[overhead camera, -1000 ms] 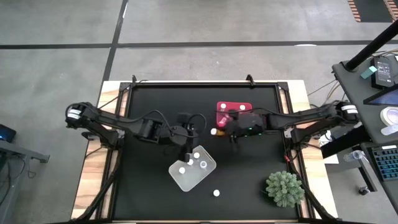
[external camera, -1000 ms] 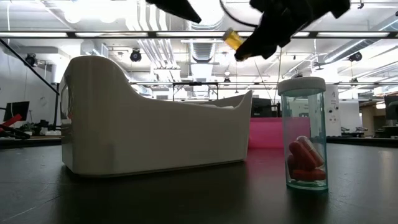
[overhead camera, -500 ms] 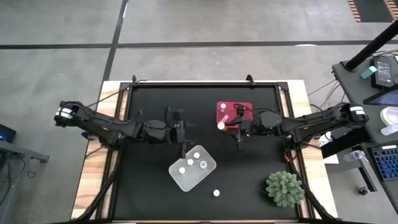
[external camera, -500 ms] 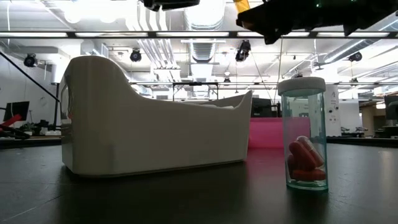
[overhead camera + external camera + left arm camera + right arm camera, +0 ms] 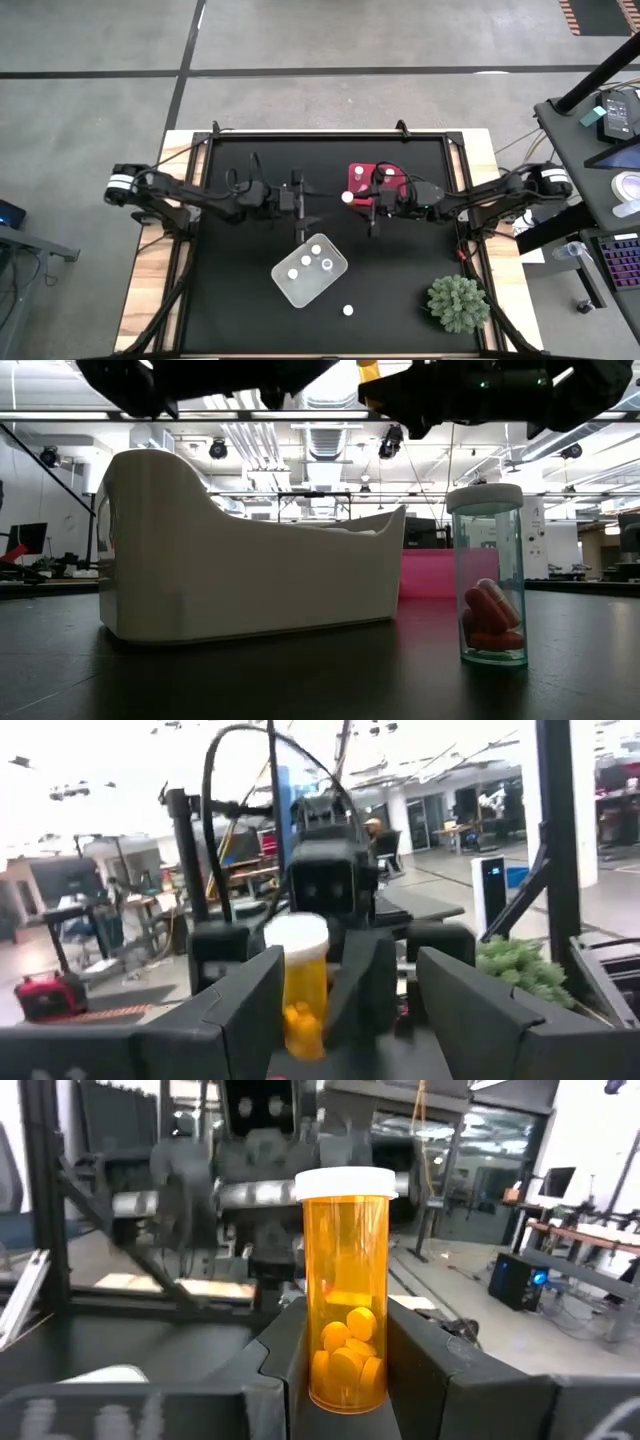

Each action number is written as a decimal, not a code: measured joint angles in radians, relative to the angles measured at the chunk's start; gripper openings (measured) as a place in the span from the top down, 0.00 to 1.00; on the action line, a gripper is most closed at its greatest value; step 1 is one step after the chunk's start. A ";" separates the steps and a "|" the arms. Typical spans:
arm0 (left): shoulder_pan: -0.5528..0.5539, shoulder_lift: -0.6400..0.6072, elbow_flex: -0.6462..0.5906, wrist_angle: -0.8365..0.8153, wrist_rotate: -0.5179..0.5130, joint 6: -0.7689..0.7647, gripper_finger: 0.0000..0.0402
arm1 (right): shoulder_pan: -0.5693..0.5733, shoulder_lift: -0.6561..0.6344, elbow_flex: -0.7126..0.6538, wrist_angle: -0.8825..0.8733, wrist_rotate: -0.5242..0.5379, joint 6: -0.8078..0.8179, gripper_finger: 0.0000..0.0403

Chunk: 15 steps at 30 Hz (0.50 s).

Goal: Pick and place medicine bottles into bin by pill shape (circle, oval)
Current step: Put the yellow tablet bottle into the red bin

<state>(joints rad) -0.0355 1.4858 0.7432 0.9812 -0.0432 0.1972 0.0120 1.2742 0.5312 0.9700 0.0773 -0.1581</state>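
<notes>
My right gripper [image 5: 360, 201] is shut on an orange medicine bottle [image 5: 347, 1285] with a white cap and round pills, high above the table beside the pink bin [image 5: 385, 186]. My left gripper [image 5: 305, 205] is open and empty, facing that bottle across a gap; the bottle also shows in the left wrist view [image 5: 297, 982]. A teal bottle [image 5: 488, 575] with red oval pills stands on its base on the table, its white cap visible from above [image 5: 348, 310]. Several bottles stand in the white bin [image 5: 283, 284]. My right gripper pinches the orange bottle's lower body [image 5: 345, 1365] between its two fingers [image 5: 285, 1350]. The fingers come level from the table's right side. The bottle stands upright in the hold, cap up, lifted clear of the table.
The pink bin holds two white-capped bottles [image 5: 388, 172]. A spiky green plant [image 5: 458, 302] stands at the near right corner. The black table top [image 5: 230, 290] has a raised frame around it. In the low view the white bin [image 5: 240, 560] stands before the pink bin [image 5: 425, 575].
My right gripper has risen with the orange bottle and brought it from tilted to upright, drifting slightly toward the far edge. My left gripper has drawn back from above the white bin toward the far edge and risen.
</notes>
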 joint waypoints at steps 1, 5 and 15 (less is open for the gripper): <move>0.002 0.013 0.001 0.008 0.000 -0.008 0.47 | 0.000 0.006 0.001 0.011 0.003 0.000 0.76; 0.008 0.074 0.013 0.060 -0.005 -0.048 0.47 | 0.000 0.007 0.002 0.009 0.005 0.000 0.76; 0.023 0.199 0.089 0.163 -0.015 -0.089 0.47 | 0.000 0.005 0.003 0.008 0.005 0.008 0.76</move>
<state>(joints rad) -0.0127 1.6851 0.8317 1.1447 -0.0579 0.1078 0.0121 1.2793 0.5339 0.9775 0.0822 -0.1505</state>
